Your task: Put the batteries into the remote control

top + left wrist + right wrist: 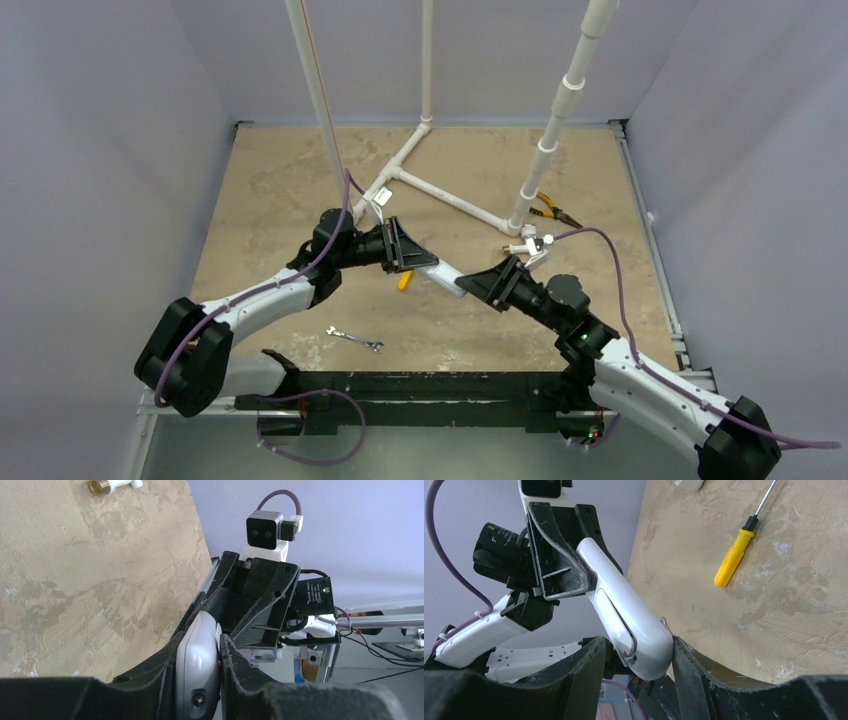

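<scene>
Tan table (280, 180); remote control (441, 272) aloft

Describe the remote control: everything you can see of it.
The remote control is a slim, glossy white plastic oblong with rounded ends. The side in view shows a long cover seam; no buttons or display are visible. It spans between the two arms, held off the table. The left gripper is clamped on one end. The right gripper brackets the other end, with a gap showing on one side.
</scene>
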